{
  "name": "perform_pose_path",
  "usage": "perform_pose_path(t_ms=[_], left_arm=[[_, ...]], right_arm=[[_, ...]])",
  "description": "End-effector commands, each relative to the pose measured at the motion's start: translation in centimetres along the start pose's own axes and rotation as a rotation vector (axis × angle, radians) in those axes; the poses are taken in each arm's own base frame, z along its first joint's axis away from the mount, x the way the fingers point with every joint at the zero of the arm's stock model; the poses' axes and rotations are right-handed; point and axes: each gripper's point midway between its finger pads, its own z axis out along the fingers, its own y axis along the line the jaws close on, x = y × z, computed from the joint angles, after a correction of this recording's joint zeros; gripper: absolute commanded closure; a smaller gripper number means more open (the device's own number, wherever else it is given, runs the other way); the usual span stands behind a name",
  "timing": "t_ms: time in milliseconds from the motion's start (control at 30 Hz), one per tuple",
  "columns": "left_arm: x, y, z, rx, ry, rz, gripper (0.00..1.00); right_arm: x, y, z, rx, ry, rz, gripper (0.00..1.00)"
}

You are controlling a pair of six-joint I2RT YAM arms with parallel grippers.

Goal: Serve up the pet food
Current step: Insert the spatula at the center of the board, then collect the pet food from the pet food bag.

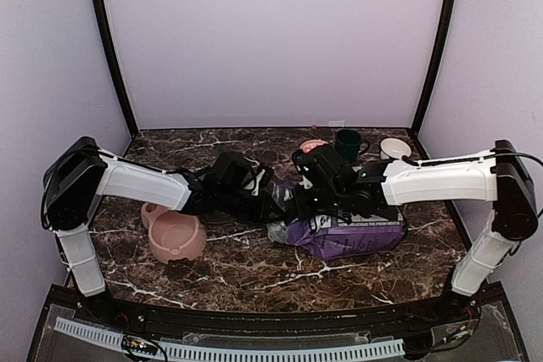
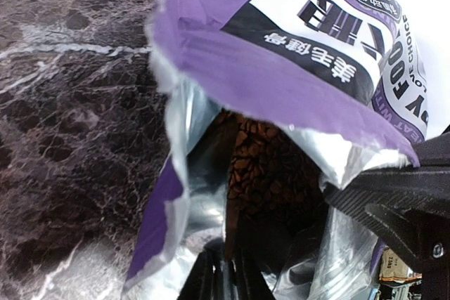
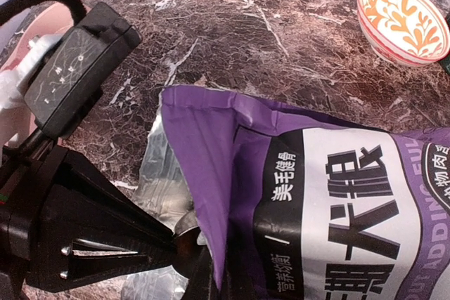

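The purple-and-white bag (image 1: pixel 356 235) lies on its side on the marble table, its mouth facing left. Inside the foil-lined mouth (image 2: pixel 190 138) I see the pet food (image 2: pixel 271 156), a dark heap of reddish-brown kibble. My left gripper (image 2: pixel 226 261) is at the mouth, shut on a thin brown handle, seemingly a scoop, that reaches in toward the kibble. My right gripper (image 3: pixel 214 279) is shut on the bag's upper purple lip (image 3: pixel 204 145) and holds it up. In the top view both grippers, left (image 1: pixel 273 203) and right (image 1: pixel 304 201), meet at the bag's mouth.
A pink double bowl (image 1: pixel 176 235) stands left of the bag, under the left arm. At the back right are a dark green mug (image 1: pixel 346 143), a small orange-patterned bowl (image 1: pixel 314 146) and a plain white bowl (image 3: pixel 402 20). Black frame posts flank the table.
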Motion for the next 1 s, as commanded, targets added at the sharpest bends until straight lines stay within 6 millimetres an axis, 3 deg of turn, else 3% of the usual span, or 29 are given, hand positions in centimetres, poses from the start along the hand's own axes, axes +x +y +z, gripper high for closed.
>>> perform_pose_path(t_ms=[0,300,367,967], left_arm=[[3.0,1.3,1.8,-0.001,0.121,-0.038,1.00],[2.5,1.1,2.7,0.030,0.123,-0.033,1.00],[2.5,1.2,2.7,0.037,0.123,-0.037,1.00],[3.1,0.6,1.0,0.182,0.113,-0.042,1.00]], right_arm=[[-1.1,-1.6,-0.7,0.040,-0.049,0.026,1.00],[-0.6,-3.0,-0.6,0.077,-0.042,0.030,1.00],[-1.3,-3.1,-1.7,0.069,-0.066,0.043,1.00],[-1.3,-4.6,-3.0,0.087,-0.089,0.086,1.00]])
